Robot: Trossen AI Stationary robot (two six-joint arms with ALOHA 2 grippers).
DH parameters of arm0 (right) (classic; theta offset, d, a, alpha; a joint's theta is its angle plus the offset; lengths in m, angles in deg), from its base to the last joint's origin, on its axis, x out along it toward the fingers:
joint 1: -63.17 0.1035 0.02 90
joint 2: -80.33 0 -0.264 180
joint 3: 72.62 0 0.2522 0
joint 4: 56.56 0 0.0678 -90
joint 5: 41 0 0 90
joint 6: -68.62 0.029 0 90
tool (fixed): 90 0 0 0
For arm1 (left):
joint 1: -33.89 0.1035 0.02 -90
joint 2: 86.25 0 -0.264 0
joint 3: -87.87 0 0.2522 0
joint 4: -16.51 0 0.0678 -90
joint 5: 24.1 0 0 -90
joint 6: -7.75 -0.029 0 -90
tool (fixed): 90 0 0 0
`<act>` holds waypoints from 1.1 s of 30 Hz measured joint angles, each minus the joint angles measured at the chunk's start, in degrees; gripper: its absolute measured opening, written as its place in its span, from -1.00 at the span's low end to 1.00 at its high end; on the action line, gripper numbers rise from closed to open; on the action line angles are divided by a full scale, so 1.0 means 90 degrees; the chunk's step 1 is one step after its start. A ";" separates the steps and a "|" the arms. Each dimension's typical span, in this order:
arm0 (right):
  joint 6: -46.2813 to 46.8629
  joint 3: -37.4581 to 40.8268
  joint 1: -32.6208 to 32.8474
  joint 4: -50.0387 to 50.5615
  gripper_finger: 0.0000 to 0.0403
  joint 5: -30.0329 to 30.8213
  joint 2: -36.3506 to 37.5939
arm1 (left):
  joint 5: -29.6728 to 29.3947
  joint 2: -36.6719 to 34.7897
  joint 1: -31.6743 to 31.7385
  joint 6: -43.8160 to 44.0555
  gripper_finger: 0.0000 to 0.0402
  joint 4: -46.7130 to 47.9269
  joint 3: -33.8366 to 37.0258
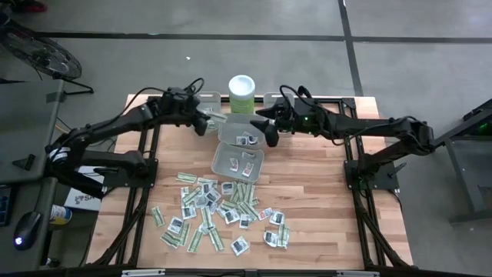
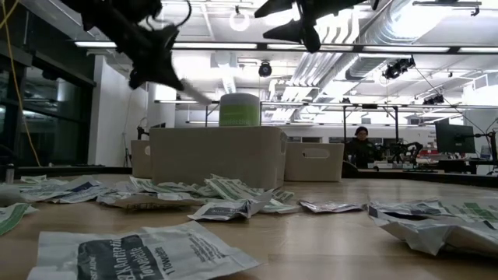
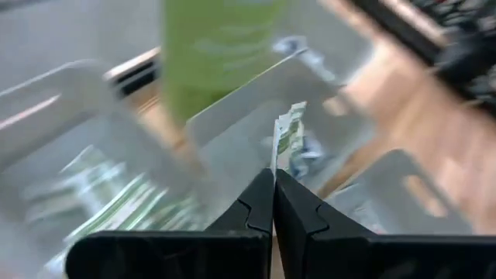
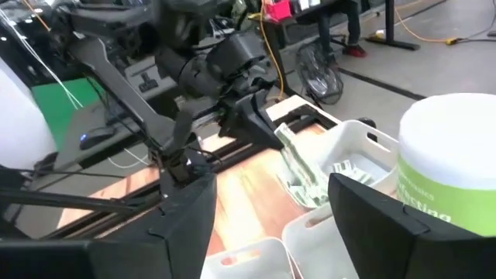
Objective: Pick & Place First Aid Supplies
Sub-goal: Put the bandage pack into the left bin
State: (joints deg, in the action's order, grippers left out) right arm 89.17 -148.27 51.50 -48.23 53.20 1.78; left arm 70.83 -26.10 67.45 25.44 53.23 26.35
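Note:
Many first aid supplies [image 1: 219, 211], narrow green-white strips and white squares, lie loose on the wooden table's near half. My left gripper [image 1: 207, 121] hangs over the far-left grey bin [image 4: 364, 143], shut on one green-white strip packet [image 3: 288, 138]. More strips lie in that bin. My right gripper [image 1: 267, 132] stands open with nothing between its fingers, above the middle bin [image 1: 227, 129]. The nearer bin [image 1: 217, 158] holds white square packets. In the low view both grippers, the left [image 2: 159, 62] and the right [image 2: 299, 23], hang high above the bins. My left gripper pinches one end of the strip packet [image 3: 277, 164] between its two fingertips. The fingers slant downward from the table's left side. The rest of the strip [image 4: 293, 155] reaches out beyond the tips and droops toward the strips in the bin, lifted clear of the table.
A tall pale green canister with a white lid [image 1: 241, 92] stands just beyond the bins at the table's far edge. The four bins sit close together between the two arms. Bare wood [image 1: 323, 200] lies to the right of the pile.

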 joint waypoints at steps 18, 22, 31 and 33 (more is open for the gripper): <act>-0.0004 0.0000 0.0000 0.0454 0.21 0.0502 -0.0007 | 0.0616 0.1489 0.1573 0.0416 -1.00 0.0516 0.0002; 0.0023 0.0000 0.0000 0.0474 0.21 0.0517 -0.0007 | 0.0383 0.1685 0.1564 0.0690 -1.00 0.0510 0.0005; 0.0171 0.0000 0.0000 0.0606 0.21 0.0476 -0.0007 | 0.0232 0.1714 0.1564 0.0736 -0.91 0.0455 0.0005; 0.0171 0.0000 0.0000 0.0639 0.21 0.0474 -0.0007 | 0.0245 0.1717 0.1564 0.0732 -0.81 0.0464 0.0005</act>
State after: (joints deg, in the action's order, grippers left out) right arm 90.71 -148.27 51.50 -42.48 57.47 1.72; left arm 73.04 -10.65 81.53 32.03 57.40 26.39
